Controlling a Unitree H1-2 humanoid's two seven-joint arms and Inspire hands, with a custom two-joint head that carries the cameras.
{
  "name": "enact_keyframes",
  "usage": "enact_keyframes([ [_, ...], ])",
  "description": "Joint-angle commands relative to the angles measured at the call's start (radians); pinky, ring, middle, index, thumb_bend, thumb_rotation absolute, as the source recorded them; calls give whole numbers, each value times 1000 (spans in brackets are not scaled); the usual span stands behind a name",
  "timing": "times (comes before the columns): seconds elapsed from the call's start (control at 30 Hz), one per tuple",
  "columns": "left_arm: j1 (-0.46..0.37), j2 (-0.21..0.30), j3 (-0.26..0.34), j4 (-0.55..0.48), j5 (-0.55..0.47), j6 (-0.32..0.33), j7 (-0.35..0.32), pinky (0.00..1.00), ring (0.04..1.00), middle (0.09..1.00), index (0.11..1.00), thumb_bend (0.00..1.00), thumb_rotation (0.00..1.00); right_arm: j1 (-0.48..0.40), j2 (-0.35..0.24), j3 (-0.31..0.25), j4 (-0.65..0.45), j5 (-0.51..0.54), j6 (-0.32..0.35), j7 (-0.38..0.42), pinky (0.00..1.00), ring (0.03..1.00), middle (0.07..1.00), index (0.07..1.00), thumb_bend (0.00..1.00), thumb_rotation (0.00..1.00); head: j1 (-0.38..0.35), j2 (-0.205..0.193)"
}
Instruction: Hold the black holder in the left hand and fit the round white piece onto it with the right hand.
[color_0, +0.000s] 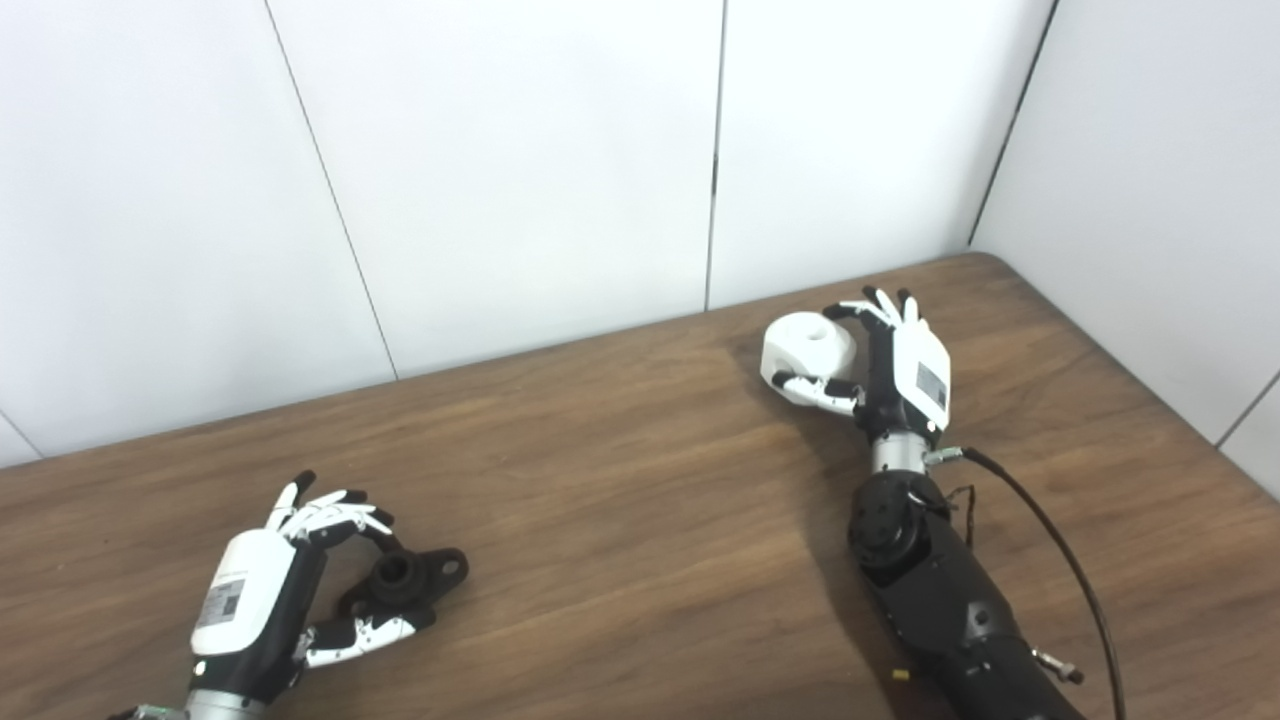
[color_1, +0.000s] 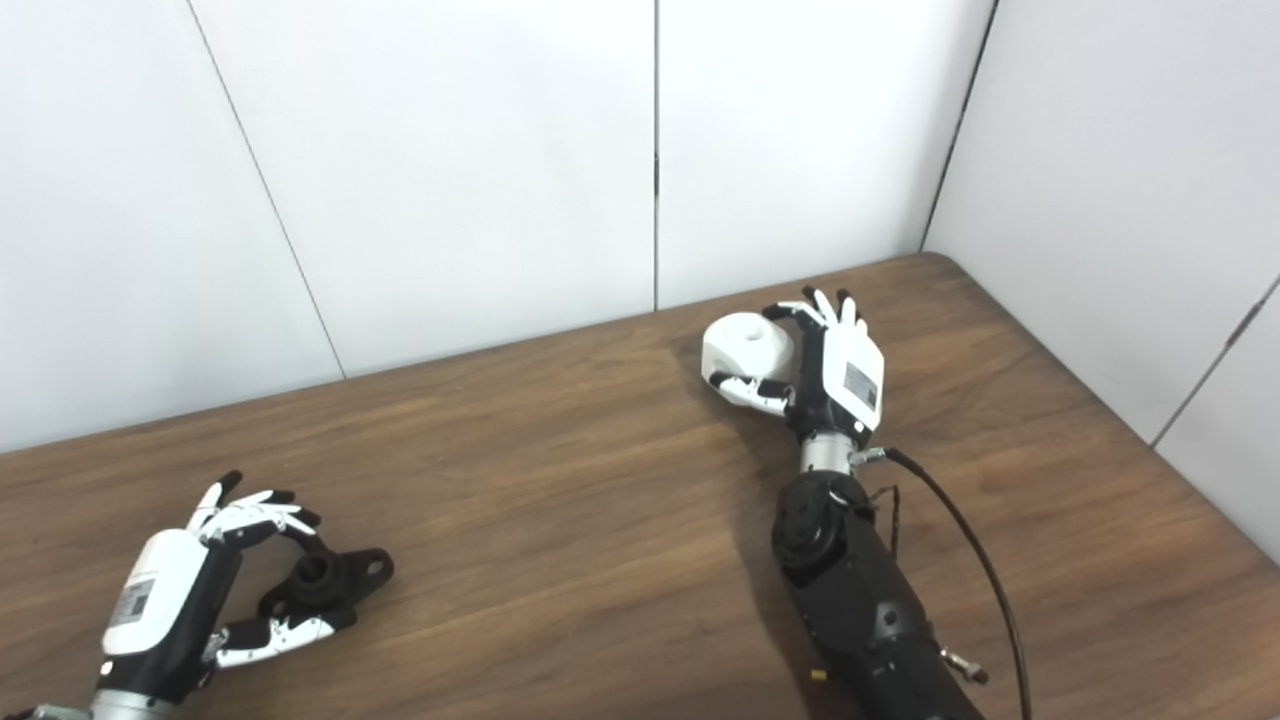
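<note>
The black holder (color_0: 408, 577), a short ring with flat lobes, lies on the brown table (color_0: 620, 500) at the front left. My left hand (color_0: 290, 575) is closed around its left end, fingers over the top and thumb (color_0: 362, 630) under the near lobe. The holder still rests on the table. The round white piece (color_0: 805, 352), a thick disc with a hole on top, is at the back right. My right hand (color_0: 885, 365) grips it from the right, fingers curled over its top rim and thumb against its near side. It also shows in the right eye view (color_1: 745, 350).
White wall panels stand close behind the table's far edge and along its right side. A black cable (color_0: 1060, 560) runs from my right wrist down along the forearm. The table's right edge is near the right arm.
</note>
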Motion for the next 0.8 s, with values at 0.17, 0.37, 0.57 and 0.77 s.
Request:
enact_keyframes([
  [0.17,139,-21,-20,64,-15,-11,14,1000,821,691,483,520,41,-45,-30,5,-15,-18,-93,-50,908,969,845,495,502,154,1,4],
  [0.37,139,-22,-16,61,-20,-8,10,1000,820,690,483,519,41,-44,-33,4,-26,-20,-106,-48,893,953,838,494,504,152,2,8],
  [0.57,143,-23,-13,51,-20,-1,6,1000,820,691,483,519,40,-43,-35,2,-30,-20,-100,-42,890,953,836,494,505,151,3,11],
  [0.77,143,-24,-9,53,-18,-8,11,1000,817,689,483,519,41,-44,-37,1,-26,-14,-110,-39,896,952,833,493,507,151,6,13],
])
